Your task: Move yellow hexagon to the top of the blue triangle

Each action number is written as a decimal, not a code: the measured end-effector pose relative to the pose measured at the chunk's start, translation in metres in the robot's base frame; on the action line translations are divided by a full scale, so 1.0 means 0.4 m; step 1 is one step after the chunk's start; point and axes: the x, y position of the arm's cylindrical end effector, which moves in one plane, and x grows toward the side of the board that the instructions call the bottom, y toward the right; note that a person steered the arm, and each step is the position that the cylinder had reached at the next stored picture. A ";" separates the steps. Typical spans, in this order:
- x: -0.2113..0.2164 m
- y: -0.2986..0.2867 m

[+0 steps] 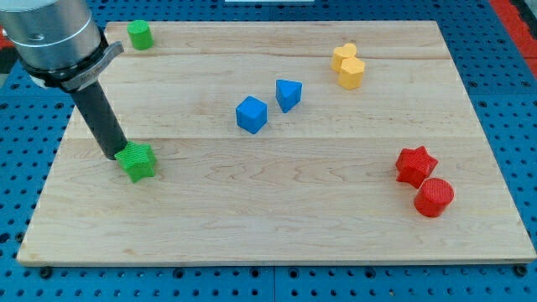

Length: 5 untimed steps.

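The yellow hexagon [351,72] lies near the view's top right, touching a second yellow block [342,56] just above it. The blue triangle [288,94] sits near the middle, left of and below the hexagon, with a blue cube [251,114] to its lower left. My tip [117,156] is at the view's left, touching the left side of a green star [137,161], far from the yellow hexagon and the blue triangle.
A green cylinder [139,34] stands at the top left corner. A red star [415,165] and a red cylinder [434,197] sit at the lower right. The wooden board [277,218] ends in edges over a blue pegboard.
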 end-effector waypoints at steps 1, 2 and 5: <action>-0.073 0.117; -0.144 0.229; -0.134 0.819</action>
